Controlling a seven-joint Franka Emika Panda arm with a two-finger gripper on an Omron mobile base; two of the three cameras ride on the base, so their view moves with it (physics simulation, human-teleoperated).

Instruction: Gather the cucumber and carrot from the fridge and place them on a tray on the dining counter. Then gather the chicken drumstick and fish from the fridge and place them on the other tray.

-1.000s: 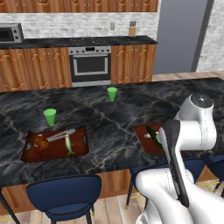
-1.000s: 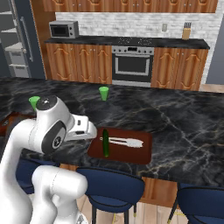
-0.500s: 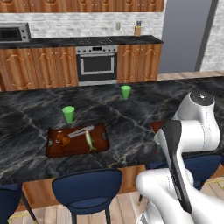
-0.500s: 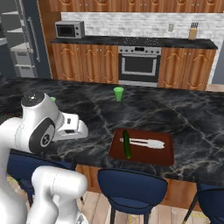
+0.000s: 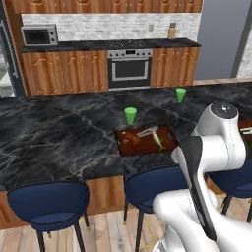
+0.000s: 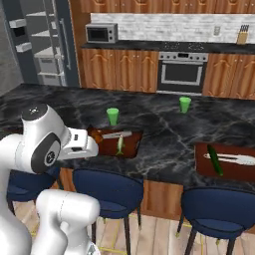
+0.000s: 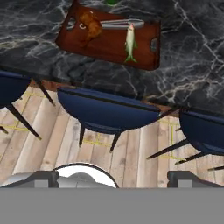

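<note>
**Hand view: drumstick and fish laid out on counter tray**

Hand view frames a dark red-brown tray (image 7: 114, 48) on the black marble counter (image 7: 192, 61). On it, a browned drumstick (image 7: 89, 27) is seen at one end, a pale green-silver fish (image 7: 130, 42) near the middle, and grey tongs (image 7: 120, 23) across the far edge, just beside the fish's head. A second tray (image 6: 230, 160) is shown further along the counter, well apart, bearing a dark green cucumber (image 6: 215, 159).

The white arm (image 5: 216, 142) is folded back over its base, short of the counter. The gripper (image 7: 113, 178) is held above wooden floor and blue stools (image 7: 109, 114), its fingers spread wide and empty.

Two green cups (image 6: 113, 116) are stood on the marble. Wooden cabinets, an oven (image 5: 129, 68) and a microwave (image 5: 39, 35) are lined along the back wall.
</note>
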